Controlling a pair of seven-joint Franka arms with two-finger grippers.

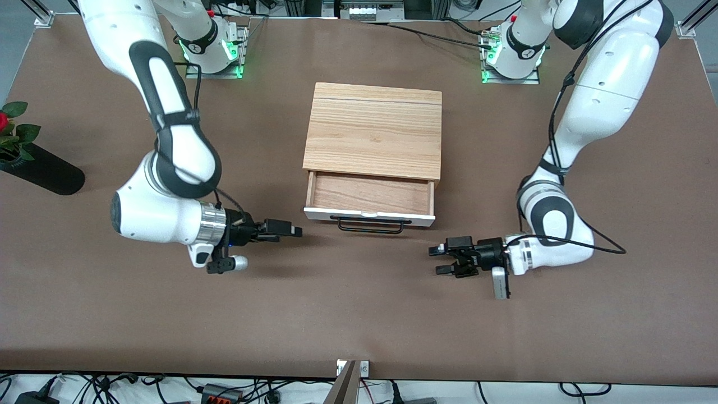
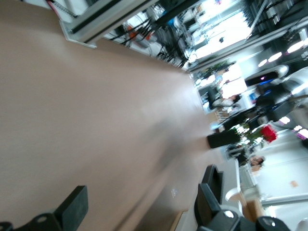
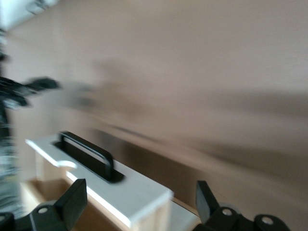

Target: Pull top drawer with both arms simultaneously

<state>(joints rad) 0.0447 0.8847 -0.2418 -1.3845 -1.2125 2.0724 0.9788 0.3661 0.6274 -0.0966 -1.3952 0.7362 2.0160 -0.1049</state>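
Observation:
The light-wood cabinet [image 1: 373, 129] stands mid-table. Its top drawer [image 1: 370, 193] is pulled partly out, showing the brown inside, white front panel [image 1: 336, 213] and black wire handle [image 1: 370, 225]. My right gripper [image 1: 289, 231] is open and empty, high over the table beside the drawer front's corner at the right arm's end. In the right wrist view the gripper [image 3: 139, 202] frames the white front [image 3: 120, 190] and handle [image 3: 91, 154]. My left gripper [image 1: 438, 261] is open and empty, over the table off the drawer's other front corner. It also shows open in its wrist view [image 2: 139, 207].
A black vase with a red rose [image 1: 33, 168] stands at the right arm's end of the table and shows in the left wrist view [image 2: 226, 139]. Brown table [image 1: 359, 314] spreads before the drawer. Cables hang past the table's front edge [image 1: 224, 387].

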